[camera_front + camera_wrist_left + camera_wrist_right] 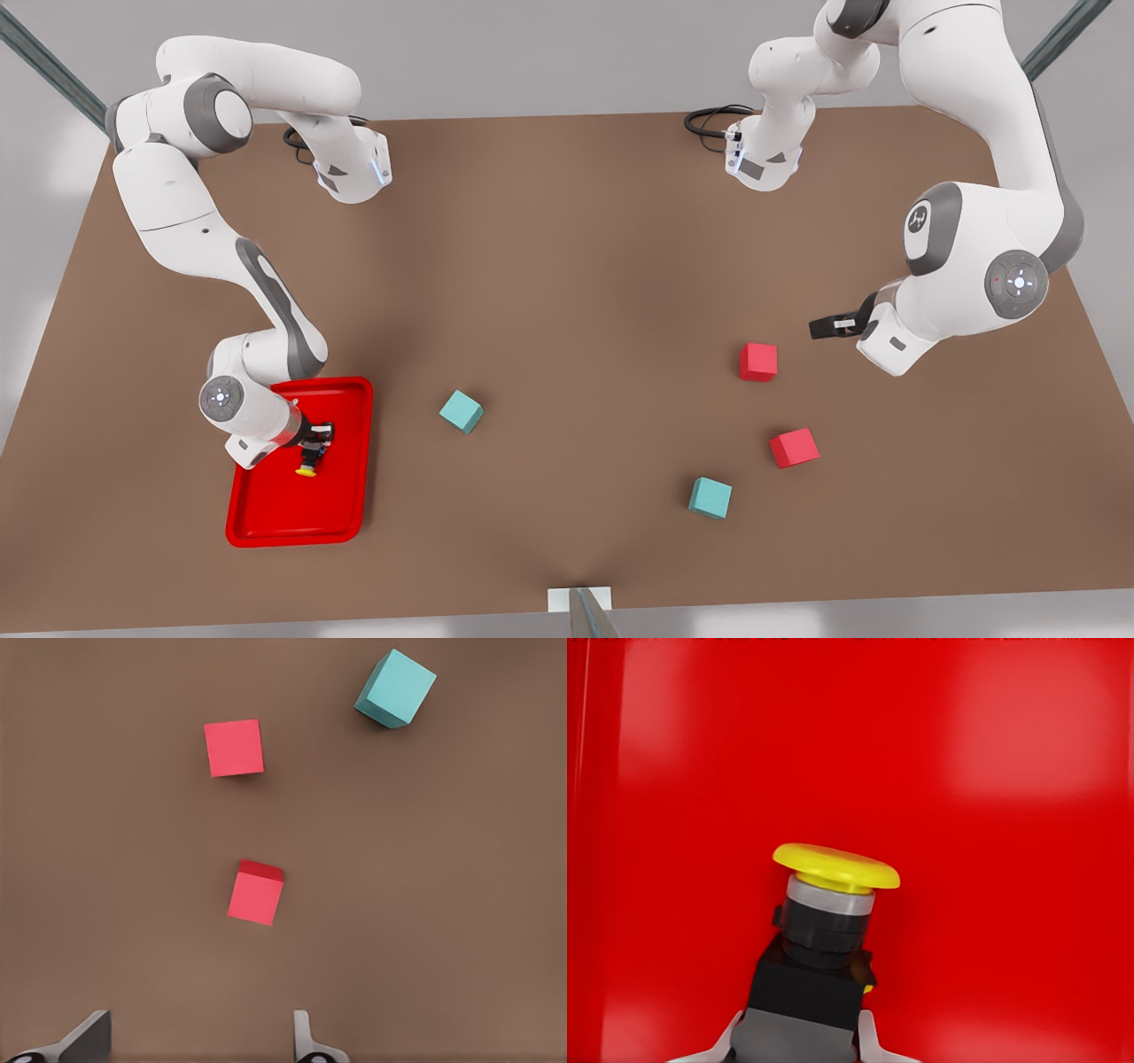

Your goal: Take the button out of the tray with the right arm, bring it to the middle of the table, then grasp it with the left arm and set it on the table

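Observation:
The button, with a yellow cap on a dark grey body, is over the red tray at the front view's left. My right gripper is shut on the button's body. In the right wrist view the button sticks out from between the fingers of the right gripper, cap outward, with the tray floor behind it. My left gripper hangs open above the table at the front view's right. Its left gripper fingers stand wide apart with nothing between them.
Two red cubes and a teal cube lie below the left gripper. The left wrist view has the red cubes and teal cube. Another teal cube sits just beside the tray toward the table's middle.

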{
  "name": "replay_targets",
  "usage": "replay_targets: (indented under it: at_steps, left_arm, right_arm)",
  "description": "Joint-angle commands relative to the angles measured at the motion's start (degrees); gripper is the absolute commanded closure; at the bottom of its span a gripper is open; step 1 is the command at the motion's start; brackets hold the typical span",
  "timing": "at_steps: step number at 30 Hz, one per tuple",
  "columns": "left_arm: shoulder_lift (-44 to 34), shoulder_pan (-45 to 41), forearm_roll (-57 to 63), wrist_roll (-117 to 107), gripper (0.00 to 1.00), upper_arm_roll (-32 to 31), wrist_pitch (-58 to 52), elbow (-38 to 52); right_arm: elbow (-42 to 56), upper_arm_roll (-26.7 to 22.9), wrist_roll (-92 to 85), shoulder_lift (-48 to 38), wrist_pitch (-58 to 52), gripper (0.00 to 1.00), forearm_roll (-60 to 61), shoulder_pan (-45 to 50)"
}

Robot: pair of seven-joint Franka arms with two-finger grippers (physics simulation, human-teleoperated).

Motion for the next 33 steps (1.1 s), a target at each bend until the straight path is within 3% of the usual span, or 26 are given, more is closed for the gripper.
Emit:
replay_targets:
  at_steps: [1,11,15,20,21,24,27,33]
  left_arm:
    - [-0.04,0.00,0.04,-0.06,0.00,0.04,-0.06,0.03]
    - [-0.48,0.00,0.04,-0.76,0.00,-0.05,-1.29,0.47]
    - [-0.48,0.00,0.04,-0.76,0.00,-0.14,-1.29,0.47]
    - [-0.39,0.00,-0.05,-0.76,0.00,-0.14,-1.29,0.47]
    - [-0.39,0.00,-0.05,-0.76,0.00,-0.14,-1.29,0.47]
    - [-0.21,-0.09,0.04,-0.59,0.00,-0.23,-1.38,0.55]
    - [-0.12,0.00,-0.05,-0.67,0.00,-0.23,-1.47,0.55]
    - [0.40,0.00,0.12,-0.67,0.00,-0.14,-1.73,0.11]
  right_arm:
    - [0.04,0.01,0.98,-0.11,-0.24,0.51,-0.26,0.01]
    - [-0.05,0.27,2.56,-2.74,-3.92,0.56,0.01,0.80]
    - [0.30,0.89,11.34,-6.87,-11.75,0.56,3.17,7.13]
    - [8.03,-0.08,26.19,-8.63,-25.89,0.56,12.05,24.61]
    - [11.90,-2.18,31.29,-7.67,-28.71,0.56,13.54,30.06]
    - [26.05,-21.52,33.93,-2.66,-36.71,0.56,28.04,52.30]
    - [36.42,-31.28,37.98,5.95,-38.21,0.55,37.62,62.24]
    - [40.73,-31.63,43.43,10.00,-37.50,0.55,45.53,69.44]
